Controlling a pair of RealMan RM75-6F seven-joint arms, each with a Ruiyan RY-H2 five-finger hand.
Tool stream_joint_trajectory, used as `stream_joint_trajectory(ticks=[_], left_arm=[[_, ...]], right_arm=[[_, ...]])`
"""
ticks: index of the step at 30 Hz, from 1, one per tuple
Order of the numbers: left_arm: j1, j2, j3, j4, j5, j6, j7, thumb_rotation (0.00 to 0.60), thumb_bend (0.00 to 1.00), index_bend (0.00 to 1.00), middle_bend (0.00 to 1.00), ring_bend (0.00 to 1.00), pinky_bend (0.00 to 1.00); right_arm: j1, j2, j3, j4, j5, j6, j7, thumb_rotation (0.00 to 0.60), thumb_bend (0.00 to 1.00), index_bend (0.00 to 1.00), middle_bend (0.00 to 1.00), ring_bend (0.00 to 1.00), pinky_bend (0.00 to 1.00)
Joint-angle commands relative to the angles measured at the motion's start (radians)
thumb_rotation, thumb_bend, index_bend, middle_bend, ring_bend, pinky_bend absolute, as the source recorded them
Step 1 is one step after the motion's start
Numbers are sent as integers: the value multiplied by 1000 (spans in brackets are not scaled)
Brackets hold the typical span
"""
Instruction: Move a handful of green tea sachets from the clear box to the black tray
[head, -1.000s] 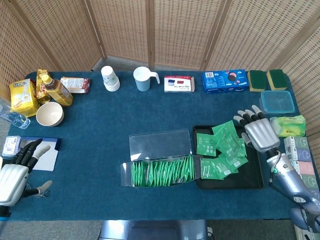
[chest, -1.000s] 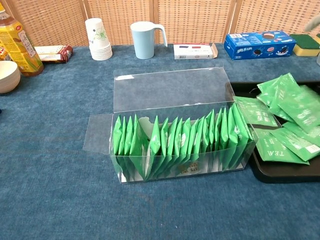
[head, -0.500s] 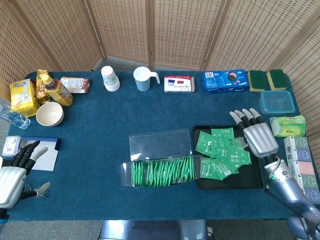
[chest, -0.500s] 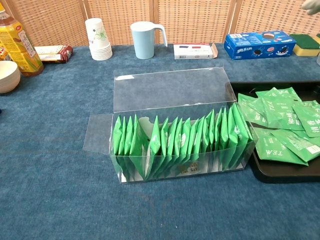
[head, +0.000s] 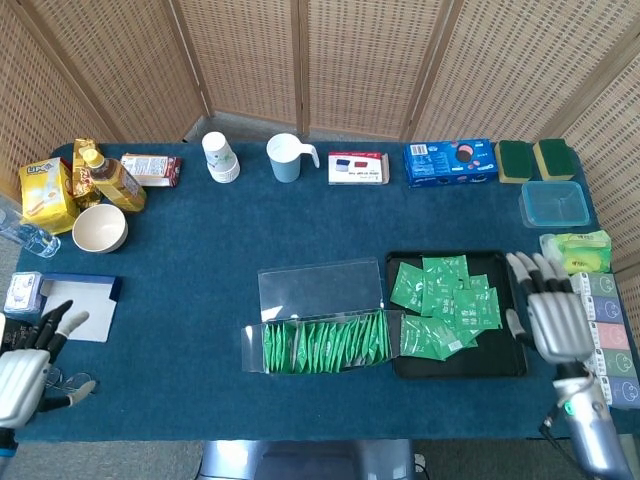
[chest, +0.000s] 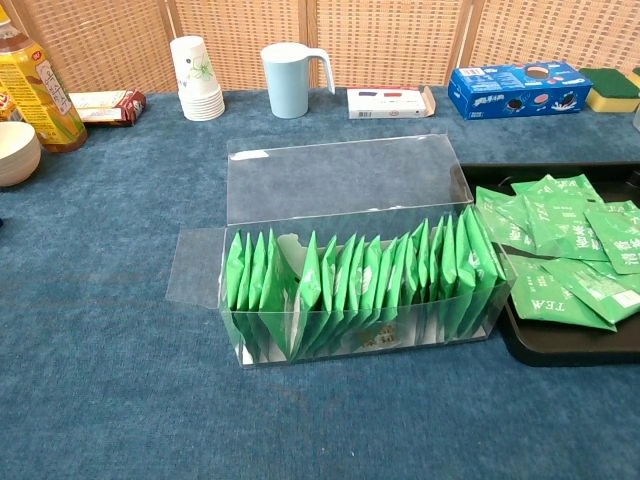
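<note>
Head view: green tea sachets (head: 445, 305) are spread on the black tray (head: 505, 362), just left of the right robot hand (head: 556, 320), fingers splayed, empty.

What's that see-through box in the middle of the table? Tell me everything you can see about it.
The clear box looks like thin transparent plastic, long and low, standing on the blue table. Its lid is folded open toward the back and a side flap lies open on the left. A row of green tea sachets stands upright inside. Its right end sits beside the black tray. Neither hand touches it.
</note>
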Motion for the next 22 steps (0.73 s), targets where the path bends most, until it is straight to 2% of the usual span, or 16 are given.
stream_joint_trajectory(ticks=[1,6,22], left_arm=[[10,-10,7,8,8,8,1,600,145,113,0,0,137],[18,-16,11,7,35,25,5,600,145,113,0,0,137],[1,-8,-1,-41,63,17,28,600,145,113,0,0,137]], right_arm=[[-55,-20,-31,-8,-22,54,-11,600,436,0,52,55,76],[-104,-24,-45,-16,-49,97,-13,600,435,0,52,56,75],[-126,-39,-32,-13,-75,68,5,600,435,0,52,50,75]])
